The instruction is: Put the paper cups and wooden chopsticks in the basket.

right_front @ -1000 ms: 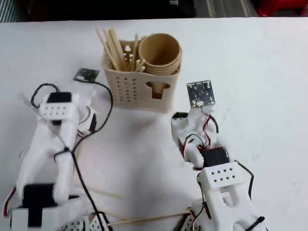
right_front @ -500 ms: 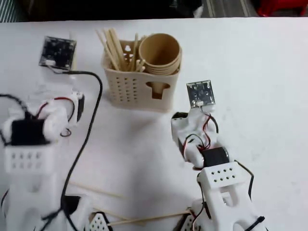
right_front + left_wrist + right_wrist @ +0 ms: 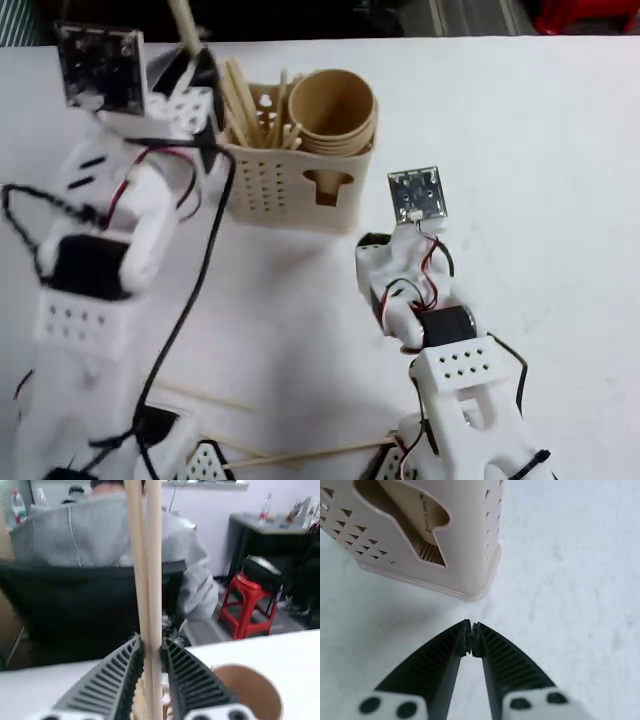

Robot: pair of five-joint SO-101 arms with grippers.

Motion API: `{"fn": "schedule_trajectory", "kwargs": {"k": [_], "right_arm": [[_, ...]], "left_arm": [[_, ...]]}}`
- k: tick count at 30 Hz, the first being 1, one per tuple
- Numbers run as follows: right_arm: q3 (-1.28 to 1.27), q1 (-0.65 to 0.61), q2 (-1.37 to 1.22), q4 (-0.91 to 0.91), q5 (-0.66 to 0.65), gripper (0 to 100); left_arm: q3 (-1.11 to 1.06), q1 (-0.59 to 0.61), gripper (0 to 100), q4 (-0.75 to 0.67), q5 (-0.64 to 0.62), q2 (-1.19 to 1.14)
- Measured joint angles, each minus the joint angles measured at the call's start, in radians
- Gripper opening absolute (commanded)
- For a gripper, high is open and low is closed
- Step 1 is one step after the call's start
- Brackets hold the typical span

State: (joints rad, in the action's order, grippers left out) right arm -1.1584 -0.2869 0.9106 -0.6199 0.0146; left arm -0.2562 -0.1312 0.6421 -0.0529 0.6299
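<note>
1. Left gripper [image 3: 151, 647] is clamping two wooden chopsticks [image 3: 145, 555] upright, jaws nearly shut on them; basket [image 3: 270, 190] with paper cups [image 3: 335, 105] is sitting just below and ahead.
2. Right gripper [image 3: 470, 632] is sitting pinched shut and empty, with a basket corner just ahead.
3. Risk: sticks snagging the rim on release and toppling out. Loose chopsticks [image 3: 300, 455] are lying between both arms.

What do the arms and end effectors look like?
Left arm and right arm: white shells with grids of round holes, black motors, thin red and black wires; a thick black cable runs down the left. Left end effector and right end effector: black, tapered, ridged inside.
</note>
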Motion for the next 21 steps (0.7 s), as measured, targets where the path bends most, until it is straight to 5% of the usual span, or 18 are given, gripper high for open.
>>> {"fn": "schedule_trajectory", "kwargs": {"k": [8, 12, 21], "right_arm": [[0.000, 0.000, 0.000, 0.000, 0.000, 2.2], [0.000, 0.002, 0.000, 0.000, 0.000, 2.2], [0.000, 0.006, 0.000, 0.000, 0.000, 2.2]], "left_arm": [[0.000, -0.046, 3, -0.215, 0.000, -0.229], [0.000, -0.044, 15, -0.213, 0.000, -0.295], [0.086, -0.023, 22, 0.086, 0.000, -0.273]]}}
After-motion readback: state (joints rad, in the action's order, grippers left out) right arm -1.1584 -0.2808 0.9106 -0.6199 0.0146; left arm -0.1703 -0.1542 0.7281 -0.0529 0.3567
